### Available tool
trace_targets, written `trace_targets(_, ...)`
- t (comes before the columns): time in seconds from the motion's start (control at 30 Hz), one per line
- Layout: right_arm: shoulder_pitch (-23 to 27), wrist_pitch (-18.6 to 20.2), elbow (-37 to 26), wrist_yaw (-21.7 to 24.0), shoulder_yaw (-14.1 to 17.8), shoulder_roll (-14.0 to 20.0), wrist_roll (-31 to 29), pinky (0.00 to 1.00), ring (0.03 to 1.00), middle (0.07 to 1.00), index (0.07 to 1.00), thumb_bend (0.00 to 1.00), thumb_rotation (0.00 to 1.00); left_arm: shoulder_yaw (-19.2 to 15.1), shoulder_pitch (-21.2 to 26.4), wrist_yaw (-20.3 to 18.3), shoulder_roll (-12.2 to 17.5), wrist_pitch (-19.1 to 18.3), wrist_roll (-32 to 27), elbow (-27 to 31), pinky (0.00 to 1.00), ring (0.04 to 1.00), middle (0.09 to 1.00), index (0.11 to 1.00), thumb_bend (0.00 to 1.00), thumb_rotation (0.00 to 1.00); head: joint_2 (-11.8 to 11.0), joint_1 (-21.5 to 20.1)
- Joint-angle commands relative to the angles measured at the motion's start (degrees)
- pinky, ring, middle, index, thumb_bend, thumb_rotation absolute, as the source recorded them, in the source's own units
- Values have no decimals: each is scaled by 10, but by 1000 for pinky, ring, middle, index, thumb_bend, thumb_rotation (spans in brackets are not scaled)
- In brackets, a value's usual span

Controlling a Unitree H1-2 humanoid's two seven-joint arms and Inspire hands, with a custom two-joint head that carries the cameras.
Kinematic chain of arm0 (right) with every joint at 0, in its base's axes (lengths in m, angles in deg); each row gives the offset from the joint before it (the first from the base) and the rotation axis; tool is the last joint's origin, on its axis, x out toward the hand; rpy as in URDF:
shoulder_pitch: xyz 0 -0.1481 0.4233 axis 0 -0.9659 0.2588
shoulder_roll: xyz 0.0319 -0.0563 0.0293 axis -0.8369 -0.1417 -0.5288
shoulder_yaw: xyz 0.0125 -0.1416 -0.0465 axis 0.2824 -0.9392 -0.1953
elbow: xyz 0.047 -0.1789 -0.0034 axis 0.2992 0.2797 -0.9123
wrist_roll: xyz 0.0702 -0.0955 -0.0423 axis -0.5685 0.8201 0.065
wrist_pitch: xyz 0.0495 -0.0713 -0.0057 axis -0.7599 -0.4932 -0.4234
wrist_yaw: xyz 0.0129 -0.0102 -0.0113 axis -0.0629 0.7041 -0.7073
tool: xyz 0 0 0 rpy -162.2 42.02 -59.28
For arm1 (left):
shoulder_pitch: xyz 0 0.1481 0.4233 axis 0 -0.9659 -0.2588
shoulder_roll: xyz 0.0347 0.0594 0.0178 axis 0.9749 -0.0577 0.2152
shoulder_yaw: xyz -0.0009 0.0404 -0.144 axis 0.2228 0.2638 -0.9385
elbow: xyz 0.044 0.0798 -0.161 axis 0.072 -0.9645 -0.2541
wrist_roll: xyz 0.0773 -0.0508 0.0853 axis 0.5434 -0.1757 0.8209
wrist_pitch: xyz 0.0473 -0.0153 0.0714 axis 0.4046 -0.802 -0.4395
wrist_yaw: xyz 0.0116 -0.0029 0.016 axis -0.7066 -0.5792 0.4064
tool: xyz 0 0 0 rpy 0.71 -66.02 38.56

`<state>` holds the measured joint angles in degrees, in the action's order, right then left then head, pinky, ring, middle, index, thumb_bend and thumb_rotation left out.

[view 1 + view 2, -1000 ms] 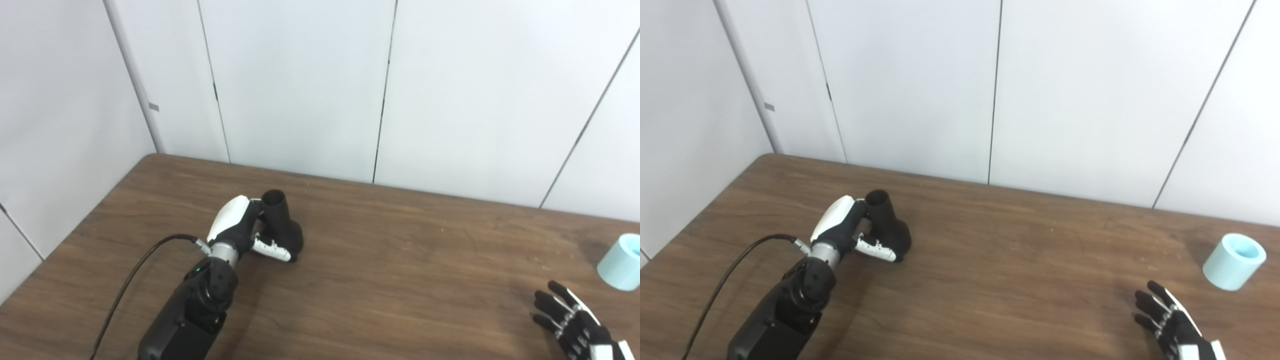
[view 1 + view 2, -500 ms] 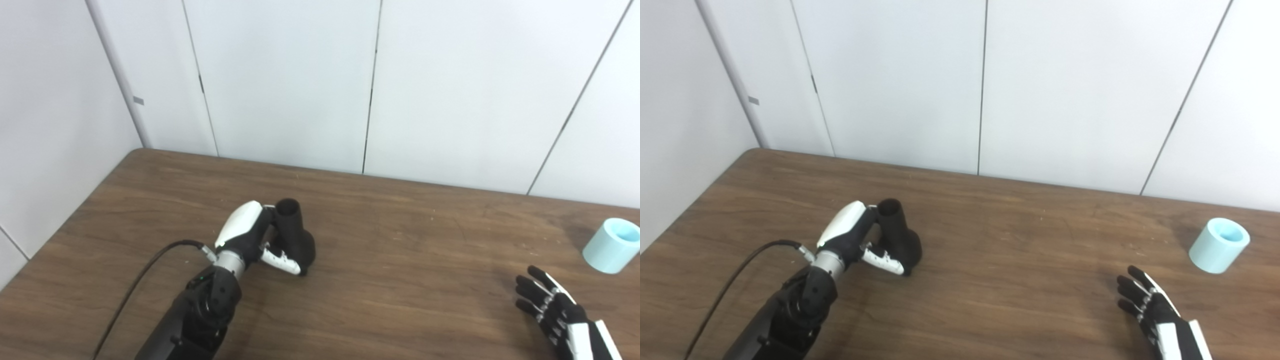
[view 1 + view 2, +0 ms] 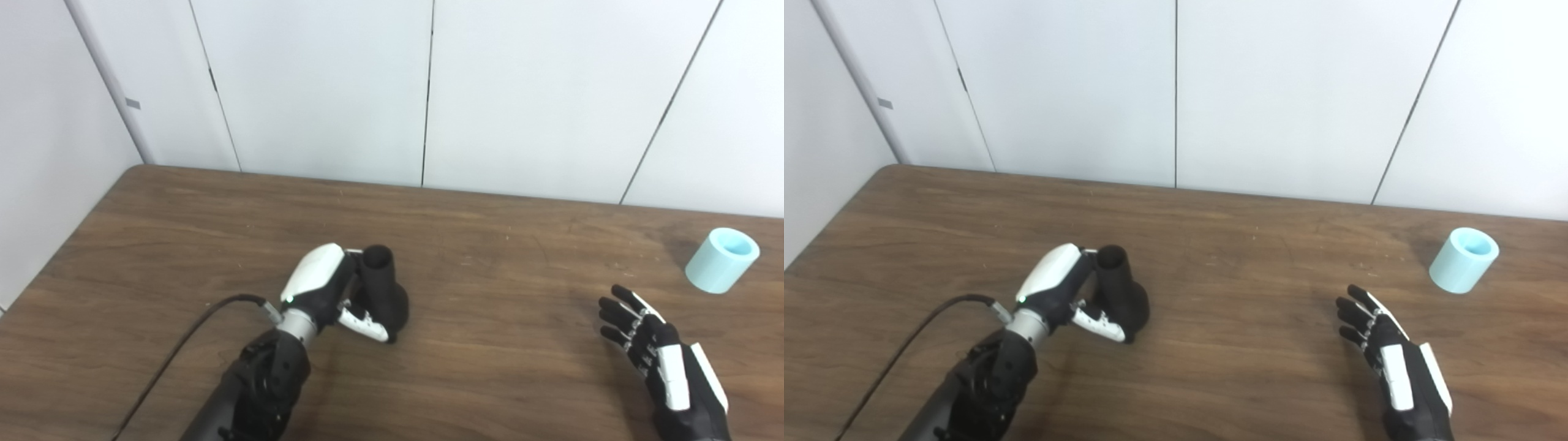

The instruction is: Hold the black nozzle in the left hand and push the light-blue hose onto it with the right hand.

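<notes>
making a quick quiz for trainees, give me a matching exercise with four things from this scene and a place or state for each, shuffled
Things:
1. nozzle
2. hose
3. right hand
4. cable

States:
A. open, fingers spread, holding nothing
B. standing alone at the far right of the table
C. gripped in the left hand
D. trailing from the left wrist toward the bottom edge

Pairs: 1-C, 2-B, 3-A, 4-D

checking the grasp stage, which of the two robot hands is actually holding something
The left hand, wrapped around the black plastic nozzle. The right hand is open, short of the light-blue hose piece.
</notes>
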<state>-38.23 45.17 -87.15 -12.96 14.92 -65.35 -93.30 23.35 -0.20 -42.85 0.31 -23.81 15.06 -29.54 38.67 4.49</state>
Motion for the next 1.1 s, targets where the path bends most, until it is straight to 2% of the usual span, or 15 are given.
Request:
trace_targets(0.0, 16, -4, -29, -5, 2, -1, 3, 829, 868, 842, 880, 593, 1000, 17, -8, -34, -6, 1, -5, 5, 1000, 710, 531, 452, 519, 0, 4, -6)
trace_targets(0.33, 19, 14, -48, -11, 0, -5, 11, 837, 877, 839, 879, 555, 1000, 47, -36, -37, -40, 0, 18, 8, 1000, 720, 512, 464, 523, 0, 9, -34)
trace_targets(0.53, 23, 24, -58, -11, 3, -4, 13, 837, 877, 841, 880, 540, 1000, 74, -47, -48, -41, 0, 33, 24, 1000, 716, 525, 454, 521, 0, 12, -46)
trace_targets(1.07, 36, 57, -89, -19, 6, -10, 11, 892, 896, 849, 887, 541, 1000, 96, -80, -56, -45, 4, 26, 45, 1000, 695, 527, 460, 520, 0, 34, -82)
